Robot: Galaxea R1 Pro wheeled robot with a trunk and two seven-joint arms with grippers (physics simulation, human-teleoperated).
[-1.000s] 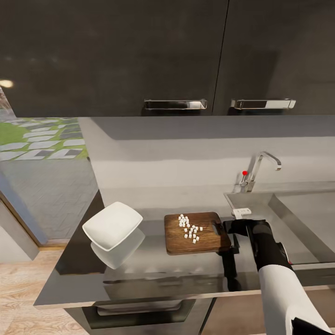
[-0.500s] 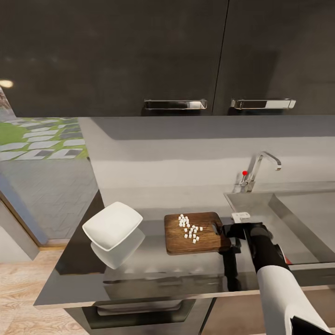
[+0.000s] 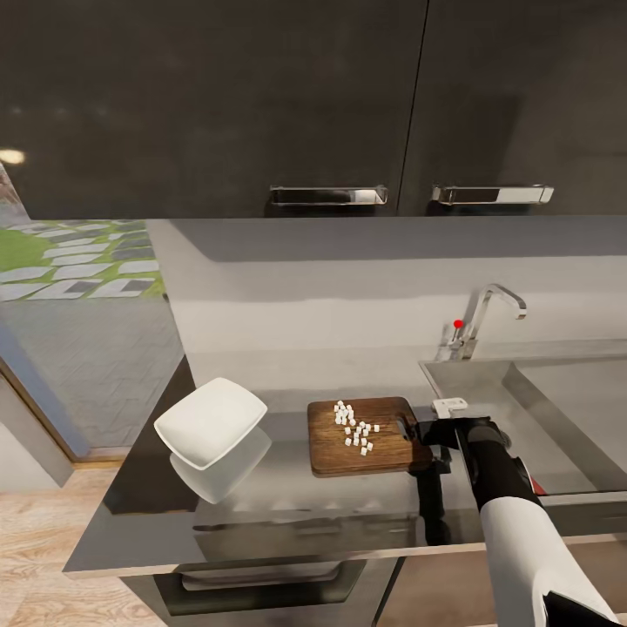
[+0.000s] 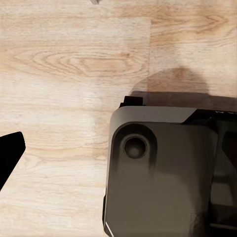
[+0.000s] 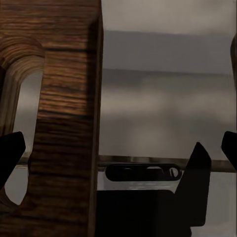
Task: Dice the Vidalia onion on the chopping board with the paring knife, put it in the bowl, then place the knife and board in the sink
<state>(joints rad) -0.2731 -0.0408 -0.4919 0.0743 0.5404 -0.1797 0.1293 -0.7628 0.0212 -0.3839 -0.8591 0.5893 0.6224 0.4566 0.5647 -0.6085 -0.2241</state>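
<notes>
While the glossy countertop (image 3: 287,514) spans the lower half of the head view, the white bowl (image 3: 211,421) sits at its left-centre, tilted, with its reflection just beneath. Right of it, near frame centre, lies the chopping board (image 3: 367,436), handle slot toward the sink; small white diced onion pieces (image 3: 353,428) are scattered over its left and middle part. Just right of the board's slotted edge, the right gripper (image 3: 438,432) is at counter level, black wrist and white forearm running to the lower right corner. Right wrist view: board edge and slot (image 5: 54,108) fill the left side, dark fingertips (image 5: 11,153) at the far left and far right edges, spread wide, the board's slotted edge and counter between them. Sink (image 3: 557,409) and tap (image 3: 486,315) occupy the right of the head view. Left wrist view: wood floor (image 4: 64,74), robot base (image 4: 163,173); one dark fingertip (image 4: 9,150) at the left edge, left gripper's state cannot be told.
</notes>
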